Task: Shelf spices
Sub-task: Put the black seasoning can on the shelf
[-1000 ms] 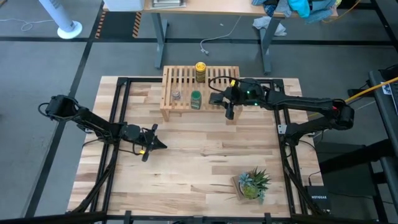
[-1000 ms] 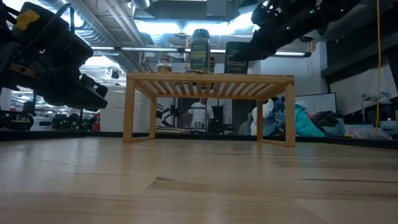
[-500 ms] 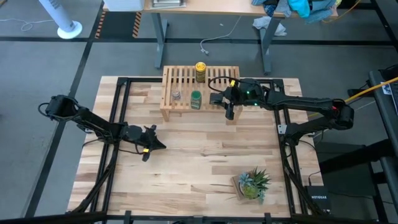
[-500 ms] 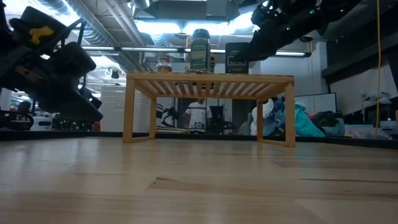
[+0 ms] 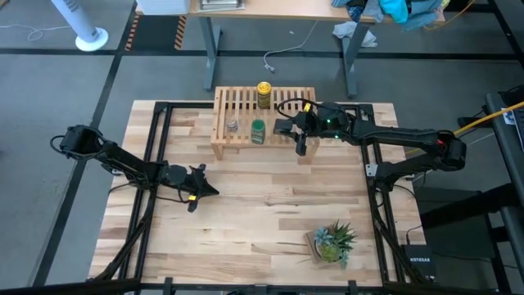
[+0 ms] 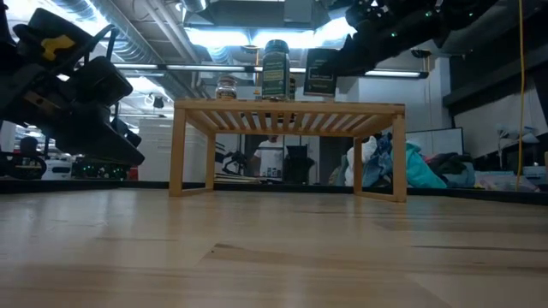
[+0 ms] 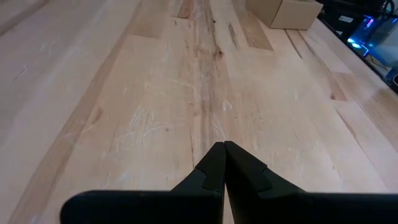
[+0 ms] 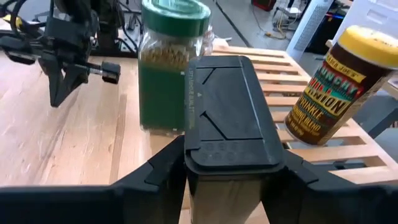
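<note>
I see my right gripper (image 5: 288, 128) is holding the black tin (image 6: 320, 73), clamped between its fingers, over the shelf (image 5: 239, 106), while the left gripper (image 5: 199, 183) hovers closed above the surface (image 5: 262, 213).

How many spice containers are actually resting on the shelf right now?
3: yellow-lidded jar at the shelf's far edge, green-lidded jar and tiny grey-topped jar nearer. The black tin sits in the right gripper, raised.
</note>
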{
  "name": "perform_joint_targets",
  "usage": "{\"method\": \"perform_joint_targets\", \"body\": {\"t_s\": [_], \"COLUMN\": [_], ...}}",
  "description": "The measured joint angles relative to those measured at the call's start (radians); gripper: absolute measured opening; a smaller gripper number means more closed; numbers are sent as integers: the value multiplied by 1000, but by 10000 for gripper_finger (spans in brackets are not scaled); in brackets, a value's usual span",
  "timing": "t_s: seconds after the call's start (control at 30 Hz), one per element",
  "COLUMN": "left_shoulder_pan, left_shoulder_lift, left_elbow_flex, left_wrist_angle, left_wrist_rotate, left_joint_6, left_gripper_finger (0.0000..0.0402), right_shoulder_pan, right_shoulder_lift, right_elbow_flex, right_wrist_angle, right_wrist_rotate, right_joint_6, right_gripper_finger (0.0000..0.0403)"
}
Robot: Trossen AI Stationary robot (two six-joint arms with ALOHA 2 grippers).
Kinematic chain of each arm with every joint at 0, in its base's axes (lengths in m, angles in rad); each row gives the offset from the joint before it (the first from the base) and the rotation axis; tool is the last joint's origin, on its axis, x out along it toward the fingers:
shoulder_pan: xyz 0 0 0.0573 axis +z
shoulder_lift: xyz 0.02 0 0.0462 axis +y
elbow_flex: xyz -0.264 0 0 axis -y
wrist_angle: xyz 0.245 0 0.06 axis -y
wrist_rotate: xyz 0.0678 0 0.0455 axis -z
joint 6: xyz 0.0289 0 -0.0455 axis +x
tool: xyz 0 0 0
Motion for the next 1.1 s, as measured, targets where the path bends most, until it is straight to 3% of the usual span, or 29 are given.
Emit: {"method": "perform_joint_targets", "body": {"t_s": [1.1], "left_shoulder_pan": [0], "left_shoulder_lift": [0], "left_elbow_flex": [0], "left_wrist_angle": [-14], "left_wrist_rotate": [0], "left_joint_6": [-57], "left_gripper_finger": [0], "right_shoulder_pan": [0], "right_shoulder_lift": [0], "right_elbow_flex": [0], "right_wrist_angle": [-59], "right_wrist_rotate": [33], "right_joint_6": [4], "right_gripper_finger": [173]}}
